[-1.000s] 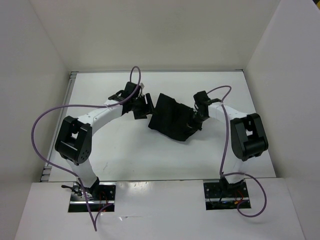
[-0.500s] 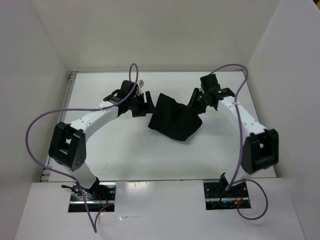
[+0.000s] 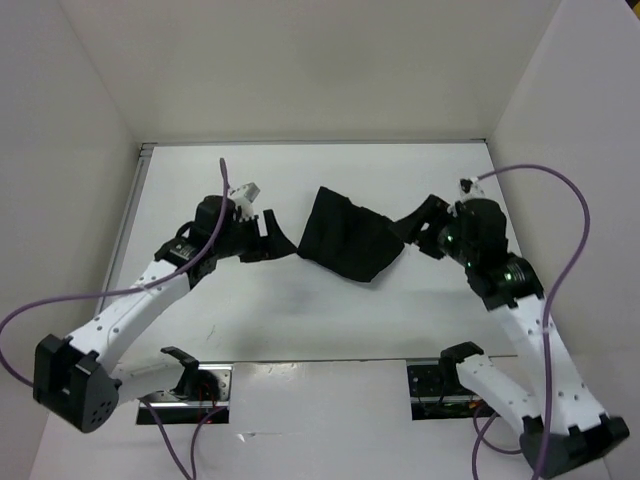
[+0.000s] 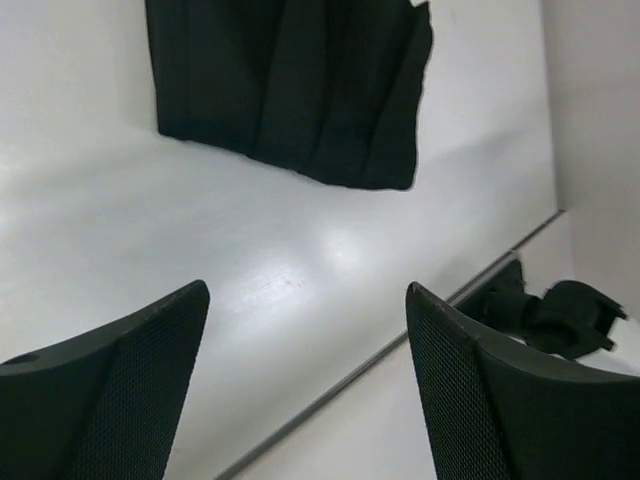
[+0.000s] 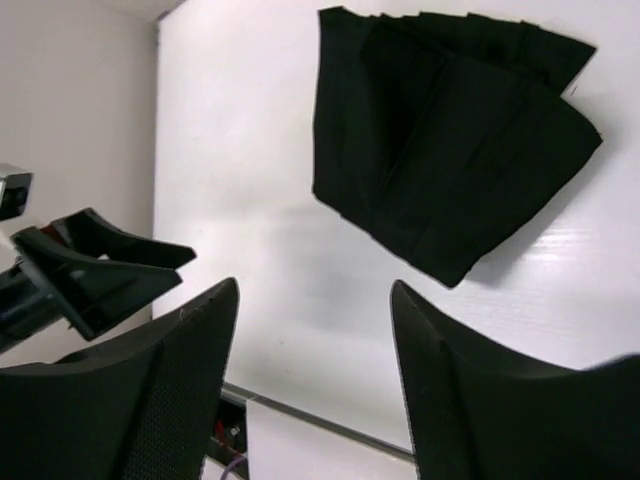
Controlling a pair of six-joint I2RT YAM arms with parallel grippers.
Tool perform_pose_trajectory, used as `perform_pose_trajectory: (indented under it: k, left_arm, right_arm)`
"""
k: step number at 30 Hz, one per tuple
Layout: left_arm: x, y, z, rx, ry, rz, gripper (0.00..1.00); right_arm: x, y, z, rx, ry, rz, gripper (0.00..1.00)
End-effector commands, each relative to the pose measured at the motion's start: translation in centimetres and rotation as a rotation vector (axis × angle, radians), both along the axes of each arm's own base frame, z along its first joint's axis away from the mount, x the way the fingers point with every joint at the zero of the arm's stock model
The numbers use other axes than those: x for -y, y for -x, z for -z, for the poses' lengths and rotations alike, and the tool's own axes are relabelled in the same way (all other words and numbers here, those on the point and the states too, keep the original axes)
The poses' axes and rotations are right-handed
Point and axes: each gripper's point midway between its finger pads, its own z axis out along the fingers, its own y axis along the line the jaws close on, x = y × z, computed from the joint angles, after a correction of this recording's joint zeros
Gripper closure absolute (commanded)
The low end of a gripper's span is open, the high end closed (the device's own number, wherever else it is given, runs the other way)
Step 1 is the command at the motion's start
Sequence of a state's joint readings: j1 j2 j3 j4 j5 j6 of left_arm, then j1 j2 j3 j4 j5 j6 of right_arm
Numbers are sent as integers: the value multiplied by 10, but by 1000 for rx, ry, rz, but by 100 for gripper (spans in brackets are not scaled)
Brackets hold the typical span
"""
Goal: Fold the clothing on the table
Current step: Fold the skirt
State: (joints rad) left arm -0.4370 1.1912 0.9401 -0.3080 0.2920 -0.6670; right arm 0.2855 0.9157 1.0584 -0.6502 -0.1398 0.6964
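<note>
No legible text, label or number anywhere.

This is a robotics lab test cell: a plain white bench [image 3: 300, 310] boxed in by bare white walls [image 3: 300, 70], with a left arm [image 3: 130, 312] and a right arm [image 3: 530, 330] bolted on metal plates [image 3: 185, 395] at its near edge, purple cables [image 3: 560, 190] trailing.

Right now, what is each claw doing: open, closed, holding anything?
Left claw: open, holding nothing, apart from the clothing.
Right claw: open, holding nothing, also apart from the clothing.
</note>
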Motion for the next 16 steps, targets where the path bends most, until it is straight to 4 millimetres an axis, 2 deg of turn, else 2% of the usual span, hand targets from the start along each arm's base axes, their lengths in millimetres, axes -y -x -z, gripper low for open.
perform_pose_trajectory:
  k: [1,2,3,4,6,7,8,9,12,13,14,16]
  left_arm:
    - [3,17,-6,10,96,8,14]
    - [0,19,-12,18,102,-13,14]
    - [-2,20,-14,23,99,-21,11]
    - [-3,22,-20,42,108,-20,9]
    - [-4,23,-30,66,129,-24,0]
    - [-3,25,-26,55,131,-14,0]
    - [0,26,-35,82,152,1,0]
    - [1,28,-33,81,159,13,0]
    - [6,33,-41,108,190,37,0]
    - [7,33,-39,97,192,47,0]
    - [11,34,-40,104,185,65,0]
    - [15,32,-37,93,176,67,0]
  right_arm:
    - [-3,22,-14,115,-128,7,32]
    - [-4,27,-13,116,-161,10,25]
    - [-5,33,-1,98,-175,2,7]
    - [-3,40,-8,137,-196,3,1]
    - [1,45,-7,159,-202,10,0]
    - [2,48,-6,165,-204,10,0]
    - [3,53,-12,198,-205,4,0]
    - [6,54,-15,212,-204,15,0]
    - [7,56,-12,232,-190,7,0]
    - [4,56,-19,262,-194,-15,0]
    - [1,54,-9,251,-197,-31,0]
    - [-10,56,-12,278,-226,-95,0]
